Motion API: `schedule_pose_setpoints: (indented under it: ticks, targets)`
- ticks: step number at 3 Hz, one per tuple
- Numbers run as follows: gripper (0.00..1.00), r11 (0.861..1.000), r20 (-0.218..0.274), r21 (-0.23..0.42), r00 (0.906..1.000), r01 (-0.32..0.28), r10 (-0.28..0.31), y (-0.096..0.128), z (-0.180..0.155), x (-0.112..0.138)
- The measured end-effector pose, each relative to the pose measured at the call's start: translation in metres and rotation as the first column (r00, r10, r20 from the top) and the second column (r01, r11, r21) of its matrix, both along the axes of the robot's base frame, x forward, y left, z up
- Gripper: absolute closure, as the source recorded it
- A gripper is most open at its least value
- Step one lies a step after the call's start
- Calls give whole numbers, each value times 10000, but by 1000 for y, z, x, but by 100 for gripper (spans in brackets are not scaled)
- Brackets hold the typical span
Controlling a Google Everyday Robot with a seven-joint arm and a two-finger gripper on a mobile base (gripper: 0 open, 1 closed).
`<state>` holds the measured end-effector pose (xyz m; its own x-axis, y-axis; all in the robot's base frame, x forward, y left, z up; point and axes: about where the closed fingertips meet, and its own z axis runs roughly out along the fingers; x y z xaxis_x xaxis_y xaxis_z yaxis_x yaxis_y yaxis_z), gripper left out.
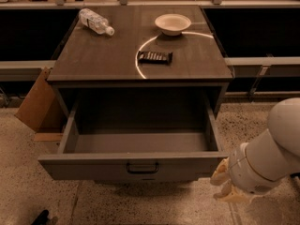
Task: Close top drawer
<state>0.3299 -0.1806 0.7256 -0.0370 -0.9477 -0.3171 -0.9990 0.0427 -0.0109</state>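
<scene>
The top drawer is a wide grey metal drawer, pulled far out of the cabinet and empty inside. A small dark loop handle sits at the centre of its front. My gripper is at the lower right, just off the drawer's front right corner, at the end of my white arm. Only cream-coloured parts of it show past the arm.
On the cabinet top lie a plastic bottle, a white bowl and a dark snack bar. A cardboard box leans against the cabinet's left side. Speckled floor lies in front.
</scene>
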Motion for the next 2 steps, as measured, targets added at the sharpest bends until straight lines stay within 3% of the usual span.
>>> schedule_pose_setpoints:
  ticks: [1, 2]
  targets:
    - [86, 9997, -210, 87, 9995, 219, -217, 7, -31, 13]
    - [100, 9931, -286, 375, 9935, 1108, -1098, 13, -63, 43]
